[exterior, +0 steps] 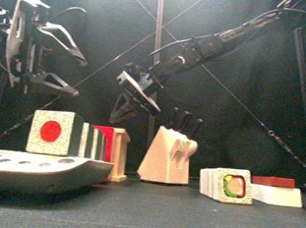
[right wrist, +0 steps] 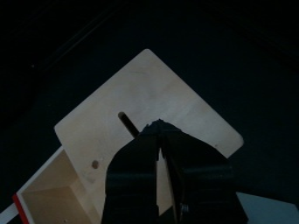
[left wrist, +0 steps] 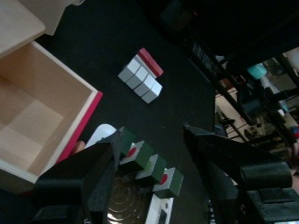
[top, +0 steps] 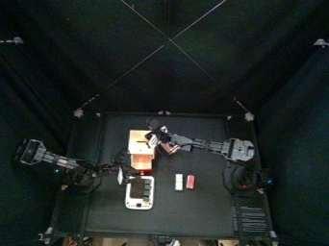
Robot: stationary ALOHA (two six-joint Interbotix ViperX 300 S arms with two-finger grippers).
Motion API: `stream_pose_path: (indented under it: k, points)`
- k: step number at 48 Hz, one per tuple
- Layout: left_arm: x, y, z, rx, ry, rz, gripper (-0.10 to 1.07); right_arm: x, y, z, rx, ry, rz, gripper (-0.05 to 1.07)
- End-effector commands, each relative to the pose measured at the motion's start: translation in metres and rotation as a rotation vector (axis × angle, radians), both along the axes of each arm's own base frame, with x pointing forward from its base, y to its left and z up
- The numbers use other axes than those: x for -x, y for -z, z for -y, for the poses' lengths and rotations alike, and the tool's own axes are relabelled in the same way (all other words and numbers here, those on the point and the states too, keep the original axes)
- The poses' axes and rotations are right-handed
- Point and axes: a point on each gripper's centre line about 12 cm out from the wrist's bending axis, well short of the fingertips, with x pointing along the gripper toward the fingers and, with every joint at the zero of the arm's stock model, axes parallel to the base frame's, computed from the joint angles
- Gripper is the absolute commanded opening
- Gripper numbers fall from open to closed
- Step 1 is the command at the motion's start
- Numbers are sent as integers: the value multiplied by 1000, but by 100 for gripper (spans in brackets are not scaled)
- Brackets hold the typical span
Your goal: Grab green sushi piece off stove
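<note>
At the far left the left gripper (left wrist: 149, 144) hangs high above the table with its two black jaws spread nearly as wide as they go and nothing between them. Below it, at the table's front left, lies the flat white and grey toy stove (exterior: 20, 171) with a round burner. The green-wrapped block-shaped sushi piece with a round red centre (exterior: 52, 131) stands on the right side of that stove, its red face turned toward the front. The left wrist view shows three such green-edged, red-centred pieces side by side at the stove's edge, directly under the open jaws but well apart from them. Just behind the sushi is the open pale wooden box with a red side wall (exterior: 111, 143), and no camera shows anything in it. Next comes the right gripper (exterior: 127, 102), at the end of the right arm, which reaches in across the middle. It hovers above the box and the block, and its jaws look pressed together, with nothing in their grasp. Under and slightly right of it stands the slanted pale wooden knife block with black handles sticking out of its top (exterior: 164, 154). Farther right, on the bare table, lies a white rice roll piece with a green and yellow filling (exterior: 226, 183), and a small gap to its right is a low white piece with a red top (exterior: 276, 192).
</note>
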Motion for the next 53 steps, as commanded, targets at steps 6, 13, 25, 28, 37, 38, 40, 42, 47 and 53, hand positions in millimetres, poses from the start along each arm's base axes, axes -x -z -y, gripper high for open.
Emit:
stream_pose_path:
  k: [6,13,25,28,37,38,40,42,47,53]
  points:
    - [-3,-7,4,-95,68,32,91,9,-53,-15,59,-37,100,37]
    - [-4,-10,7,-181,125,56,91,16,-61,-34,66,-76,123,37]
    - [-6,-13,13,-291,208,84,91,40,-72,-66,69,-154,220,37]
    - [-6,-14,14,-317,228,89,91,46,-72,-72,69,-174,248,37]
    - [-7,-10,19,-387,292,78,91,68,-67,-98,84,-253,288,37]
    - [-8,-9,20,-395,299,76,91,71,-67,-102,87,-265,293,37]
    - [-8,-7,20,-411,312,70,91,76,-66,-108,94,-285,299,37]
    - [-10,-5,21,-423,324,63,91,83,-65,-115,105,-313,309,37]
    - [-17,3,22,-433,335,30,91,99,-64,-130,117,-364,337,37]
    - [-31,12,24,-445,352,-9,91,127,-68,-153,125,-435,403,37]
